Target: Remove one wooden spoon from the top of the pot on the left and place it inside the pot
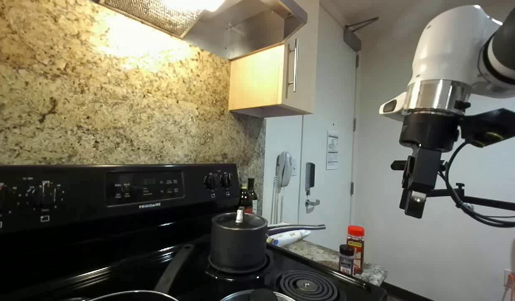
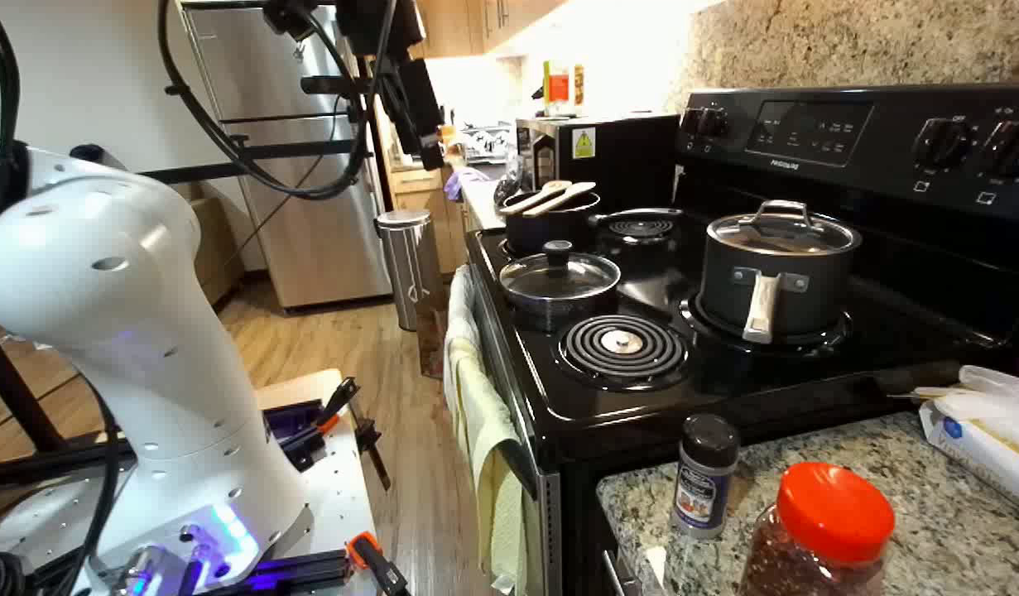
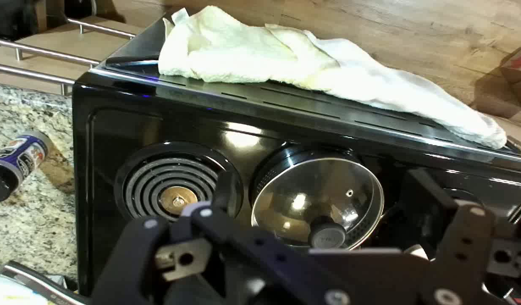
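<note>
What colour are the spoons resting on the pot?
The spoons are pale tan, clearest in an exterior view.

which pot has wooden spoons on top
The farthest black pot in an exterior view: wooden spoons cross its top; the pan and saucepan have glass lids.

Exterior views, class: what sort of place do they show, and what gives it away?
A kitchen, possibly a home one. In an exterior view, the stove carries a lidded pot, and a tall fridge stands in the background.
</note>
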### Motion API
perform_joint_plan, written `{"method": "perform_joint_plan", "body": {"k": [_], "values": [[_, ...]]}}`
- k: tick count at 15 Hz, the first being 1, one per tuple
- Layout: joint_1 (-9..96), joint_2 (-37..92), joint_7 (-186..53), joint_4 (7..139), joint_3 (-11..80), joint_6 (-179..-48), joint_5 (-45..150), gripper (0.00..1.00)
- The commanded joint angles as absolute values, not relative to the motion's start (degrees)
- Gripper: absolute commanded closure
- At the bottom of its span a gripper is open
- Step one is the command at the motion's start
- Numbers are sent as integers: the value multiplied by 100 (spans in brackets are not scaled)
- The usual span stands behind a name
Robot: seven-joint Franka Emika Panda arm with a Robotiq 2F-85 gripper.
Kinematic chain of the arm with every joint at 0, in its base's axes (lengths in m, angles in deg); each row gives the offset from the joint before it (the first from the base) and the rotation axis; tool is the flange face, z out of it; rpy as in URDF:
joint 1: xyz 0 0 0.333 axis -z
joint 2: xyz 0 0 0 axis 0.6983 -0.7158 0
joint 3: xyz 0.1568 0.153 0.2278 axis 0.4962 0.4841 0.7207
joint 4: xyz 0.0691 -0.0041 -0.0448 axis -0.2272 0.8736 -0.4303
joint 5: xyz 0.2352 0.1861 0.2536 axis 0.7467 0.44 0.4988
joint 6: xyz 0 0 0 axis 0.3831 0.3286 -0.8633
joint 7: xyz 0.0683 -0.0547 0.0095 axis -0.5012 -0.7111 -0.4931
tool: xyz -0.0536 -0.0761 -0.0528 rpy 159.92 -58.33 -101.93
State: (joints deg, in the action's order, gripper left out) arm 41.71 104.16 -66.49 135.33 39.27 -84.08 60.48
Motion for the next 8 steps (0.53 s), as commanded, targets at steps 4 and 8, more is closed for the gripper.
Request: {"method": "perform_joint_plan", "body": {"k": [4,8], "values": [[4192,10172,-6804,13310,3993,-8383,6004,0],[4131,9646,-7016,12919,4096,-8325,5831,0]]}}
